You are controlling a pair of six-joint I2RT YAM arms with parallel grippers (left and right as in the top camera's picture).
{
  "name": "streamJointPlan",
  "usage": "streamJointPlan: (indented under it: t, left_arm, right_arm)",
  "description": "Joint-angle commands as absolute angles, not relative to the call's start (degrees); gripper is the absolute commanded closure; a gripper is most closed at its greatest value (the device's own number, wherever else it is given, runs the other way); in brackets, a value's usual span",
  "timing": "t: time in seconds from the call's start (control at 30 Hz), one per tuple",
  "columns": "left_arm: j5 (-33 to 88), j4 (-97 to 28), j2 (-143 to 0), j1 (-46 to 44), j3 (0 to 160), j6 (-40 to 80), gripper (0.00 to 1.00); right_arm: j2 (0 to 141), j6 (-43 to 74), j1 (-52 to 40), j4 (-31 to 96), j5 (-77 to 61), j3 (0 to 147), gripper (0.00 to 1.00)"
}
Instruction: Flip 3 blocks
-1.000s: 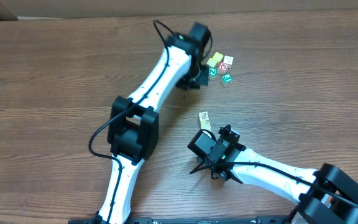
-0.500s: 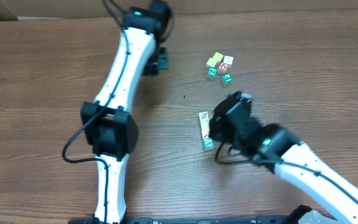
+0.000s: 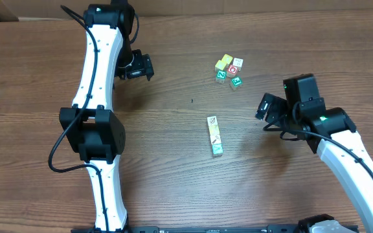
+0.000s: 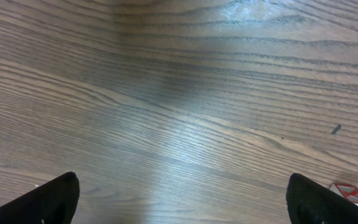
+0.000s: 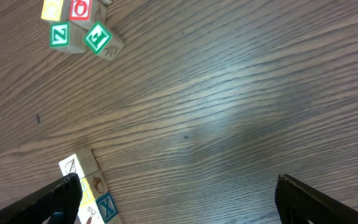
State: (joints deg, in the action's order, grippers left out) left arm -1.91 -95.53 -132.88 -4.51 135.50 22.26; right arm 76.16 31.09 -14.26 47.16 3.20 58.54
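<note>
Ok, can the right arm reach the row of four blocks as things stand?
Probably yes. The right end effector is open and empty beside the row, with only bare table between them; the other blocks lie off that path.

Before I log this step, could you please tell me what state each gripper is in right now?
Left gripper: open, jaws wide apart, holding nothing.
Right gripper: open, holding nothing.

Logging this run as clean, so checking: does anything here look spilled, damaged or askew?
Nothing stands out. The four blocks lie in a tidy row, and the other cubes sit bunched in a small cluster beyond them. The left gripper and right gripper hang open, clear of everything.
</note>
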Motion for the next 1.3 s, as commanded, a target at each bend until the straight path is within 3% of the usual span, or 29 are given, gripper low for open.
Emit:
streamJointPlan:
  t: [0.0, 1.27]
  left_arm:
    - [-0.4, -95.3, -131.1, -5.0, 136.6, 21.8, 0.00]
    - [-0.4, -92.2, -131.1, -5.0, 136.6, 21.8, 0.00]
  right_arm:
    - [76.0, 29.8, -13.7, 46.9, 2.9, 59.2, 0.00]
    - [76.0, 29.8, -13.7, 46.9, 2.9, 59.2, 0.00]
